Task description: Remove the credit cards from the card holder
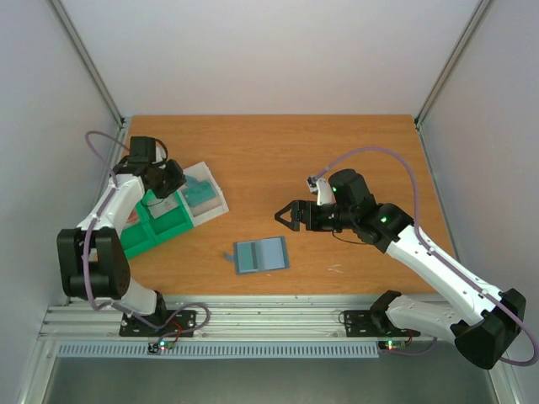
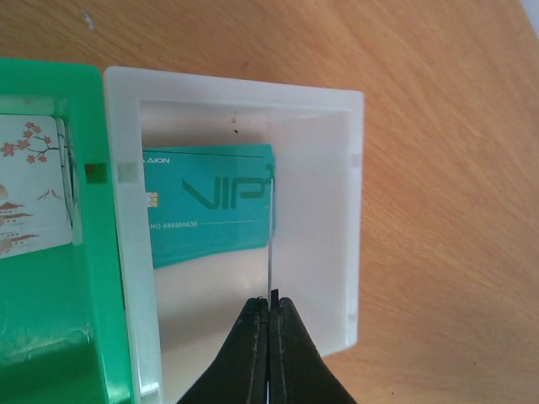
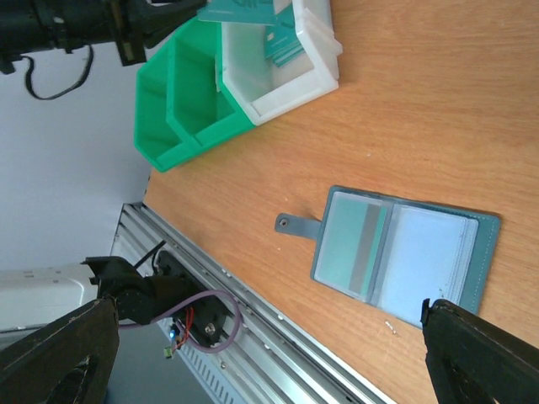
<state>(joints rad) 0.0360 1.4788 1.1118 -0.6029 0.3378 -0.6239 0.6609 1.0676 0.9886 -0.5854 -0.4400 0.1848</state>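
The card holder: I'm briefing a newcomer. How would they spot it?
On the wooden table, look near the middle of the near edge. The card holder lies there open and flat, alone. Unlike the green tray and whitish tray to its left, it is slate-blue with a small tab.

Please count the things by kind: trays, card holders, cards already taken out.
Plastic trays: green tray, clear whitish tray: 2
Slate-blue folding card holder, open: 1
Plastic cards out: teal VIP card, white blossom-printed card, reddish card in green tray, edge-on card in left gripper: at least 4
Total: at least 7

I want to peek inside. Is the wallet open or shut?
Open: the wallet lies spread flat on the table, both halves facing up.
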